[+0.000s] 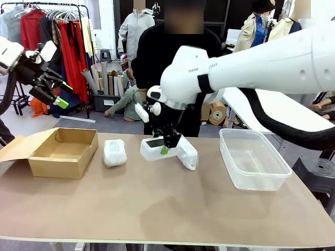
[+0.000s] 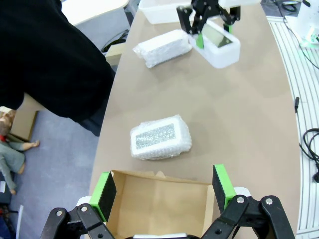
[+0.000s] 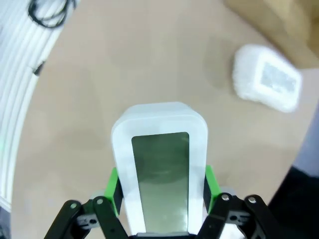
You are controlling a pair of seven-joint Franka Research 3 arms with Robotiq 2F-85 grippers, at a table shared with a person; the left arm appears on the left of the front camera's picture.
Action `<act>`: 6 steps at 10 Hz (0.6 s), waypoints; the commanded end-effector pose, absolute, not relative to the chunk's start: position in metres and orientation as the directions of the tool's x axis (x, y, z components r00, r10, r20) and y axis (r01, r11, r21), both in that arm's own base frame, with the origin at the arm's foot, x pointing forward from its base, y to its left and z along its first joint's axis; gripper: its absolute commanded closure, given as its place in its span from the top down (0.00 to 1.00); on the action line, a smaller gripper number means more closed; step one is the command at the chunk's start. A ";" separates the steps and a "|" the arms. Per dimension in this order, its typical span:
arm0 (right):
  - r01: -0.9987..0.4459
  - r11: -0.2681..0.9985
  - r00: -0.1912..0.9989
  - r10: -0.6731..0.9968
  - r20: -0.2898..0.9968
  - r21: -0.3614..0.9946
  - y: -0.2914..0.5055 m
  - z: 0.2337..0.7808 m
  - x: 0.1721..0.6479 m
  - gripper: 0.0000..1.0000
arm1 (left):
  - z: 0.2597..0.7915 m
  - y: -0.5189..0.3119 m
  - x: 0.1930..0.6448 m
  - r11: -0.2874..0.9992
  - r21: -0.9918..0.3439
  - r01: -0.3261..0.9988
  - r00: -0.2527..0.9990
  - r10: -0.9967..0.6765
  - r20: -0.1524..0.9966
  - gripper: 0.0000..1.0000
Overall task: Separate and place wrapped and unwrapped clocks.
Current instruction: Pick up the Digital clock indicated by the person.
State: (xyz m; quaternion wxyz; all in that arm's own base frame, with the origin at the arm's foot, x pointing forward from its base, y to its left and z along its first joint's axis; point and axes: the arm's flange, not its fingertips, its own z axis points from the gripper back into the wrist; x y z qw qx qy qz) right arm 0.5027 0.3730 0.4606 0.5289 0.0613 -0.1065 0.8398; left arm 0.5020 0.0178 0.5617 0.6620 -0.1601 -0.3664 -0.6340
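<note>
We note the right fingers clamped on the bare clock; nothing is sorted yet. The left fingers gape empty. The left wrapped clock and right wrapped clock flank the bare clock, untouched.

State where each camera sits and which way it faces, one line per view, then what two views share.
Front view: fixed on the robot's side, facing across the table at the person; left arm and right arm show.
Left wrist view: held high, looking down past the open left fingers at the cardboard box and a wrapped clock.
Right wrist view: near the table, looking down the right fingers, shut on the bare clock.
Shared: all three show the bare clock.
</note>
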 end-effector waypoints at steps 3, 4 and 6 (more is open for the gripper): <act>-0.970 -0.226 -0.240 0.952 0.190 -0.095 0.376 0.521 0.506 0.00 | 0.562 0.018 0.502 0.146 0.253 0.956 -0.073 -0.720 0.690 1.00; -0.971 -0.217 -0.231 0.956 0.179 -0.099 0.374 0.536 0.506 0.00 | 0.562 0.018 0.502 0.146 0.253 0.956 -0.073 -0.720 0.690 1.00; -0.987 -0.162 -0.163 0.971 0.177 -0.022 0.364 0.564 0.511 0.00 | 0.562 0.018 0.502 0.146 0.253 0.956 -0.073 -0.720 0.690 1.00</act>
